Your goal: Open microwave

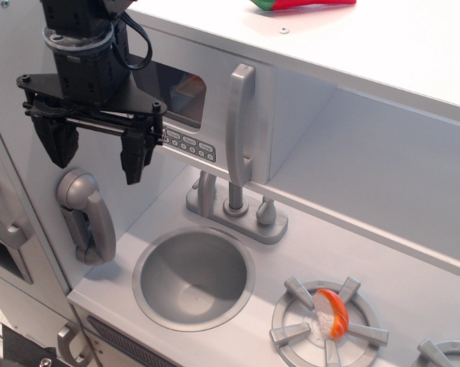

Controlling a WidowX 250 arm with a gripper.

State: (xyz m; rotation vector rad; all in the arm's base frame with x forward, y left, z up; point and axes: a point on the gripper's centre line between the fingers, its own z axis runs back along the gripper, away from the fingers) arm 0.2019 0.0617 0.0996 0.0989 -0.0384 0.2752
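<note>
Tool [97, 157] released, jaws spread, empty, hanging before microwave [185, 93] window; tall vertical handle [240, 122] off toward the faucet [236, 200] side, untouched.

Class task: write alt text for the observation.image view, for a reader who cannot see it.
A black robot gripper, fingers apart and empty, hangs before a grey toy-kitchen microwave whose door looks shut, left of its tall silver handle. Below lie a round sink and faucet.

The grey box microwave [214, 115] looks like matt painted board, its dark window glossy, its tall silver handle [240, 122] satin plastic. At six o'clock, the round silver sink bowl [193, 277] shows brushed metal. The black pincer [99, 157] is matt.
</note>
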